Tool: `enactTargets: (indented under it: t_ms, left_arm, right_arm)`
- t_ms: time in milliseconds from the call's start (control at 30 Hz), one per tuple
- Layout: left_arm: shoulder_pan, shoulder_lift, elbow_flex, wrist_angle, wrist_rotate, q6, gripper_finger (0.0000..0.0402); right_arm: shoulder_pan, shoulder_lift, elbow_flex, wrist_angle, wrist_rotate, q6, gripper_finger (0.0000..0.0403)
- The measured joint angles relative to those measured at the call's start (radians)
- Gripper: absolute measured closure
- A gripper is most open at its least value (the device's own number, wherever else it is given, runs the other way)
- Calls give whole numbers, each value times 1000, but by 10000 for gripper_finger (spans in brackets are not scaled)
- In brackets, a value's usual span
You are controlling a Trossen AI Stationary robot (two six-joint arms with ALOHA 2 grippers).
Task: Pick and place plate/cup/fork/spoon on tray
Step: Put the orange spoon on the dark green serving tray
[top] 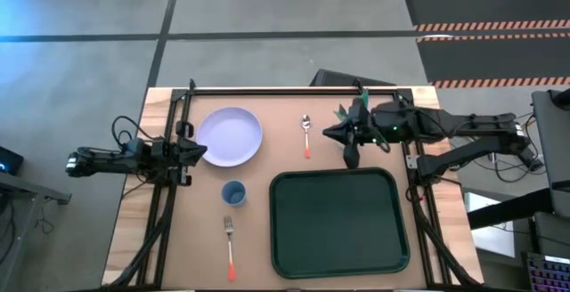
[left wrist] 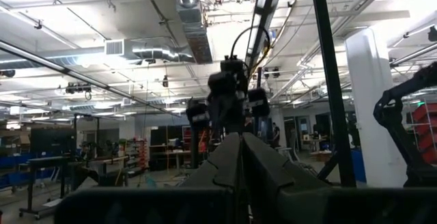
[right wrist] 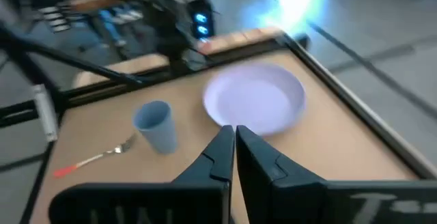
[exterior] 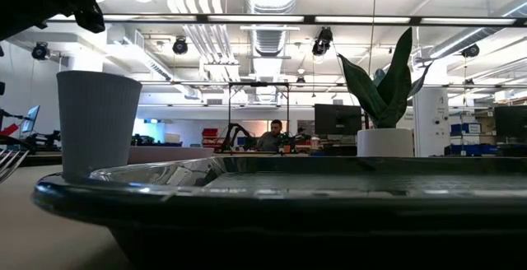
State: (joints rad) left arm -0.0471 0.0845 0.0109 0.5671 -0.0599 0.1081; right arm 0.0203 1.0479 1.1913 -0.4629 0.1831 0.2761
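**Nothing on the tray yet; right arm raised beside the spoon**

Nearest the low camera, the dark green tray (exterior: 272,200) fills the foreground, and nothing is seen lying in it. From above, the plate (top: 230,136) lies at the far left of the table, the cup (top: 233,192) near the tray's left rim, the fork (top: 230,246) in front of the cup and the spoon (top: 305,135) behind the tray. The right gripper (right wrist: 235,157) is held above the table beside the spoon, its fingers pressed together on nothing. The left gripper (left wrist: 240,162) is parked at the left edge, fingers likewise closed. The fingers should be parted before descent, then lowered squarely over the spoon's handle.
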Motion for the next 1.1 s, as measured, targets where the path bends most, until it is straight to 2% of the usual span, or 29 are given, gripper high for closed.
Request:
enactTargets:
  t_ms: [233, 500, 633, 933, 1100]
  left_arm:
    - [0, 0, 0, 0, 0, 0, 402]
    - [0, 0, 0, 0, 0, 1, 402]
    - [0, 0, 0, 0, 0, 1, 402]
    - [0, 0, 0, 0, 0, 1, 402]
    - [0, 0, 0, 0, 0, 1, 402]
  right_arm:
    - [1, 60, -148, 3, 71, 240, 394]
    - [-13, 201, -171, -1, 99, 375, 393]
    - [-12, 293, -126, -7, 98, 378, 377]
    - [-46, 493, 58, -166, 102, 414, 298]
    - [-80, 584, 115, -176, 106, 448, 275]
